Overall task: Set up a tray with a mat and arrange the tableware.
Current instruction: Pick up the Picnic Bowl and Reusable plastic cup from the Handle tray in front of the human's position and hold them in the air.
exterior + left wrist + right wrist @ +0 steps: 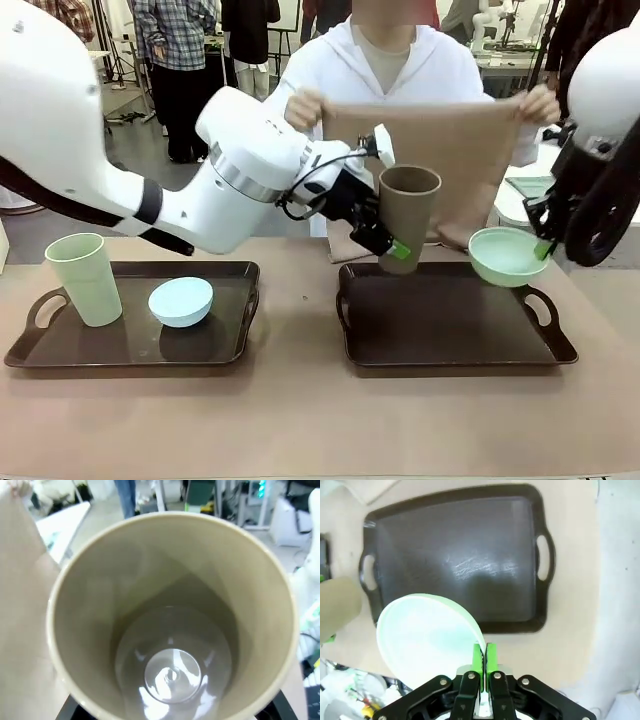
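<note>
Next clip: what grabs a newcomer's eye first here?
Both arms hold tableware in the air near the right tray: the left gripper grips the brown tumbler, the right gripper pinches the mint green bowl by its rim. Behind them a person holds up a tan mat, spread wide.

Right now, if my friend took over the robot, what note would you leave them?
Left gripper: gripping the brown tumbler, held in the air above the right tray.
Right gripper: pinching the mint green bowl by its rim, in the air near that tray's far right corner.
The person's hands hold the mat up at the far side.
The left tray holds the pale green tumbler and light blue bowl.
Done: nothing on the right tray yet.
Left: mat onto tray, then tableware.
</note>
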